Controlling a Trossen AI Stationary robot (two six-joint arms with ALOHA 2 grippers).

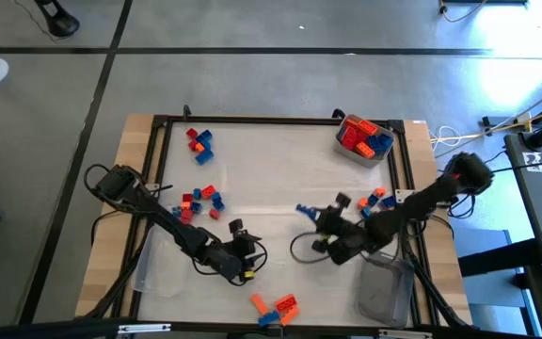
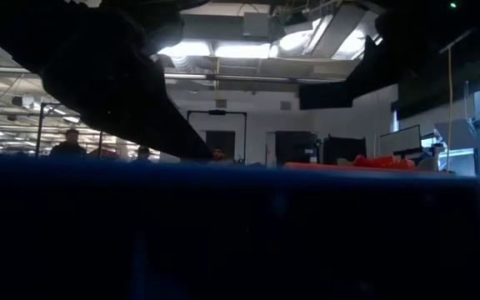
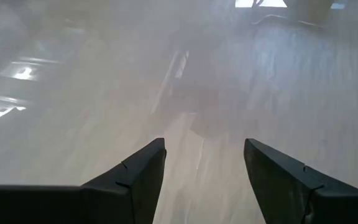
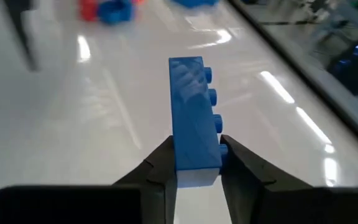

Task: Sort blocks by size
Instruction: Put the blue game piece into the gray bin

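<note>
The right gripper [image 4: 194, 163] is clamped on a long blue block [image 4: 193, 112], one finger on the studded side and one on the underside, studs facing out to one side and most of the brick jutting forward past the tips. In the high view this gripper [image 1: 316, 215] sits mid-table, right of centre, the block [image 1: 307, 208] poking toward the left. The hold is near one end of the brick, so any carry should be slow and level; a quick swing could let it pivot between the fingers. Best to keep it low over the mat and lower it onto its group before the fingers part.

The left gripper [image 3: 204, 168] is part open and empty over bare mat; from above it hangs low and left of centre [image 1: 243, 252], clear of the right arm's likely path.

Farther out, a small pile [image 1: 277, 308] of orange and blue bricks lies by the near edge. A mixed red, orange and blue cluster [image 1: 201, 201] lies left of centre, with another cluster [image 1: 199, 143] toward the far left corner. A few bricks [image 1: 376, 197] lie just beside the right arm. A tub [image 1: 346, 148] of red, orange and blue bricks stands in the far right corner. Which group takes the long blue brick is a guess; match it to bricks of similar length.
</note>
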